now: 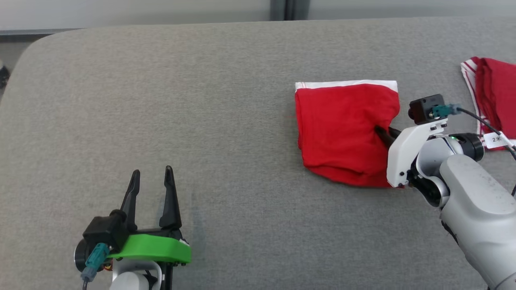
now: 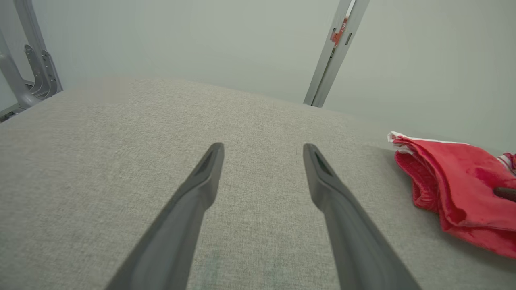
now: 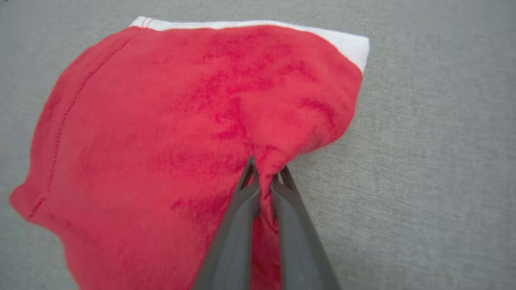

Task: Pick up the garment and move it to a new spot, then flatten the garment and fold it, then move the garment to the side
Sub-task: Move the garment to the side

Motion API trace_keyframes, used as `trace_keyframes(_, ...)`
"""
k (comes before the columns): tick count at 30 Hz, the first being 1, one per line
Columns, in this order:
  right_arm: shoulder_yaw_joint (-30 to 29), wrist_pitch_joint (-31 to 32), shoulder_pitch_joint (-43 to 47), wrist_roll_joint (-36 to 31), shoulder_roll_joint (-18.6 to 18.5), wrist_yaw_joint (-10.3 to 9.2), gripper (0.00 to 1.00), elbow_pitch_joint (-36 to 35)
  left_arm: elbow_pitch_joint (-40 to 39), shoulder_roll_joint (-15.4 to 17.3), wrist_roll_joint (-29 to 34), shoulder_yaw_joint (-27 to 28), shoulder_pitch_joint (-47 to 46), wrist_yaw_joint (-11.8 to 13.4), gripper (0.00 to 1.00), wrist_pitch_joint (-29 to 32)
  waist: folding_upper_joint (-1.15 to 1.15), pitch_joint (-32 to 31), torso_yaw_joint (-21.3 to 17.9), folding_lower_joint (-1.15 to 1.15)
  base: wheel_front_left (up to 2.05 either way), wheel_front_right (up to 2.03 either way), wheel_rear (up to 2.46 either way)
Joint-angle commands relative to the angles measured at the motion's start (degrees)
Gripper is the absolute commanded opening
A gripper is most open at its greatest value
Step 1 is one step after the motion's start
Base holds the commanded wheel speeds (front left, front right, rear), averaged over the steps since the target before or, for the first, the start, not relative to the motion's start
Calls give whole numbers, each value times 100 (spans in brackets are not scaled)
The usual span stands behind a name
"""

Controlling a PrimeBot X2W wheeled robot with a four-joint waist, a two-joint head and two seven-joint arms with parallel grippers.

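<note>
The garment is a red piece with a white band, folded into a rough square on the grey cloth surface right of centre. My right gripper reaches in from the right and is shut on a pinch of the red fabric near the garment's right edge; in the right wrist view the garment bunches up between the two fingers of my right gripper. My left gripper stands open at the lower left, far from the garment, with nothing between its fingers. The left wrist view has my left gripper open and the garment at its right edge.
A second red garment with white stripes lies at the far right edge of the head view, behind my right arm's cable. The grey padded table spreads wide to the left. A metal post stands beyond the table's far edge.
</note>
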Motion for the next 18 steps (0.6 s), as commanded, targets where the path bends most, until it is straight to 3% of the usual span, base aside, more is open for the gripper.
trace_keyframes(1, -3, -83, -84, -4, -80, -11, 0, -43, -9, 16, 74, 15, -170, -56, 100, -2, 0, 239, -879, 0, 0, 0, 0)
trace_keyframes(10, 15, -472, -238, 59, -22, -11, 0, -86, 85, 108, 396, -8, -501, -216, 100, -1, 0, 674, -2153, 0, 0, 0, 0)
trace_keyframes(18, 169, -830, -440, 102, 258, -11, 0, 141, 132, 234, 518, -95, -697, -259, 100, 10, 0, 854, -2465, 0, 0, 0, 0)
